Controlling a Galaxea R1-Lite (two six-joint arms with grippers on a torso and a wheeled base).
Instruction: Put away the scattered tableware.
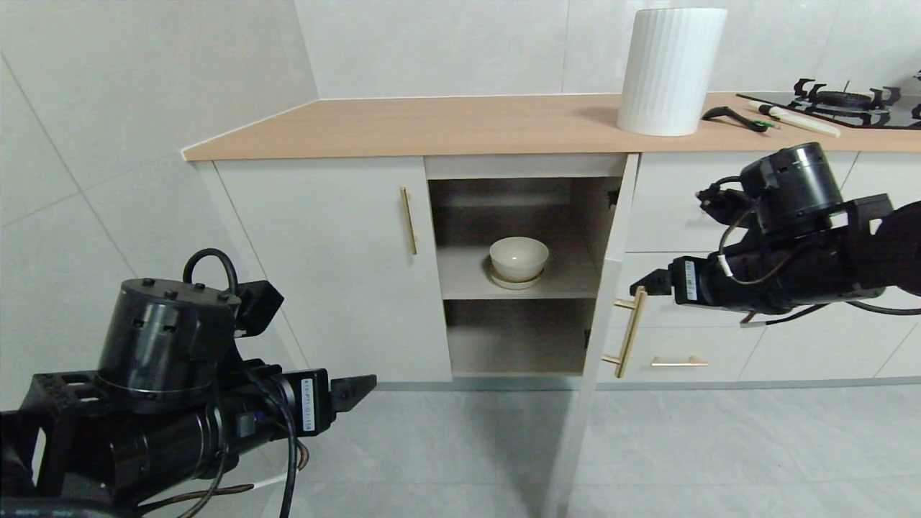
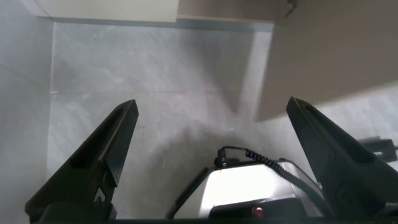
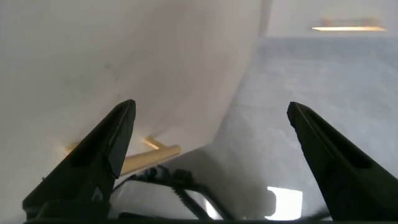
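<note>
Head view, bowl: a pale bowl [image 1: 519, 257] sits on a plate [image 1: 515, 282] on the middle shelf [image 1: 568, 277] of the open cupboard [image 1: 525, 188].
Head view, door: the door [image 1: 601, 302] stands swung out to the right of the opening, with its gold handle [image 1: 630, 331] facing the right arm.
Head view, right pincer: the right pincer [image 1: 642, 281] is just beside the handle's upper end, though I cannot tell whether it touches. The bowl is off to its left, inside the cupboard and well apart.
Head view, left pincer: the left pincer [image 1: 356, 391] hangs low over the floor [image 1: 468, 446]. The bowl is above it and to its right, well apart.
Head view, counter: a white ribbed jar [image 1: 669, 68] stands on the counter [image 1: 432, 126].
Left wrist view, left pincer: the left pincer [image 2: 211, 106] is released, its fingers [image 2: 102, 155] spread wide with nothing between them but floor [image 2: 155, 68] and the door's edge [image 2: 323, 62].
Right wrist view, right pincer: the right pincer [image 3: 210, 104] is released too and grasps nothing. The door [image 3: 124, 68] is close by, and the handle [image 3: 152, 154] is beside one finger [image 3: 99, 155].
</note>
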